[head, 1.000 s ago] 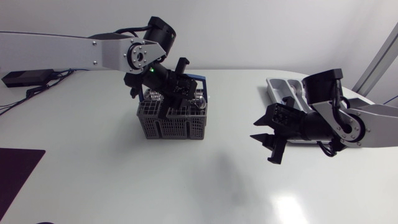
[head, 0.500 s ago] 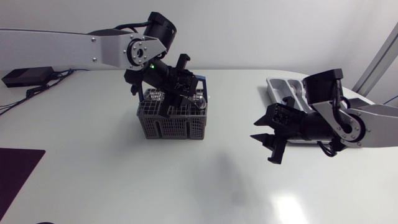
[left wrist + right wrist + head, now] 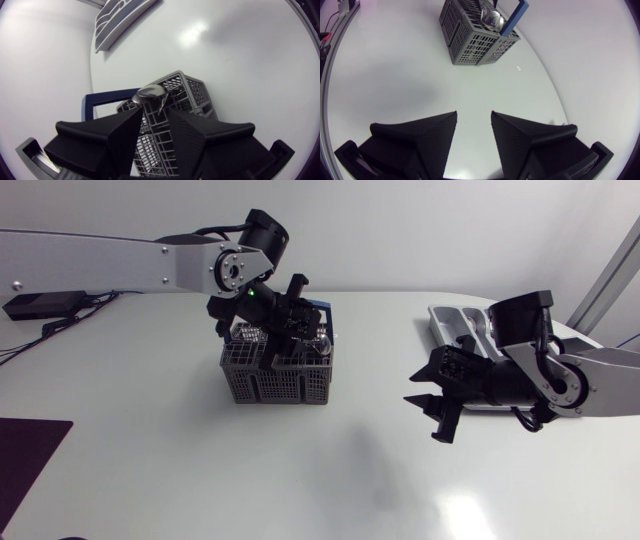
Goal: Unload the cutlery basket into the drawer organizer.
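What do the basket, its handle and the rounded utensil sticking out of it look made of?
Basket: grey moulded plastic, matte, judging by its grid walls. Handle: blue plastic, probably, smooth. Utensil: polished metal, likely steel, with mirror-like reflections.

- Dark grey mesh cutlery basket (image 3: 276, 378), blue-handled, stands upright left of centre.
- A shiny spoon (image 3: 150, 93) stands inside it, bowl upward.
- Grey drawer organizer (image 3: 447, 321) lies flat, well apart to the right.
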`<state>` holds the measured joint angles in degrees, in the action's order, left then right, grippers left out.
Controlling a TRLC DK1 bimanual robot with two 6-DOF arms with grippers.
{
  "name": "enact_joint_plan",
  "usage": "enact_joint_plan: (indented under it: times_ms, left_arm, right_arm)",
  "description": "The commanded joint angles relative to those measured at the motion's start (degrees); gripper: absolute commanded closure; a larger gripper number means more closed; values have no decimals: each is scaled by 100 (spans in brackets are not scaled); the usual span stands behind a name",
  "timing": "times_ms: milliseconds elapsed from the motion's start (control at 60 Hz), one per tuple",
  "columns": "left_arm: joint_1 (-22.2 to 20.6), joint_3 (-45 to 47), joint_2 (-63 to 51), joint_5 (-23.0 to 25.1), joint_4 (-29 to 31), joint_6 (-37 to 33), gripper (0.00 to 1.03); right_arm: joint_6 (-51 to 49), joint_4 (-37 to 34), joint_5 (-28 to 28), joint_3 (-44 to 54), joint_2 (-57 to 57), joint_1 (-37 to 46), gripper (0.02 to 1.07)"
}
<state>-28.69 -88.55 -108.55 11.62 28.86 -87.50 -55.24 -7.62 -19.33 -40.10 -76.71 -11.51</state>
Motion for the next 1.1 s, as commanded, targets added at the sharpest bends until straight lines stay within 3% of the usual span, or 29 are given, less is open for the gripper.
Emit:
enact_joint_plan:
  times_ms: [0,617,1083]
  left_arm:
    - [-58,-171,-166,-19,49,-170,65]
    - [-102,-285,-333,-19,41,-135,66]
    - [-67,-259,-412,-19,41,-144,75]
  right_arm:
    - [58,32,-27,169,51,35,54]
    - [49,76,-36,222,68,79,54]
    - [49,85,-44,230,59,79,54]
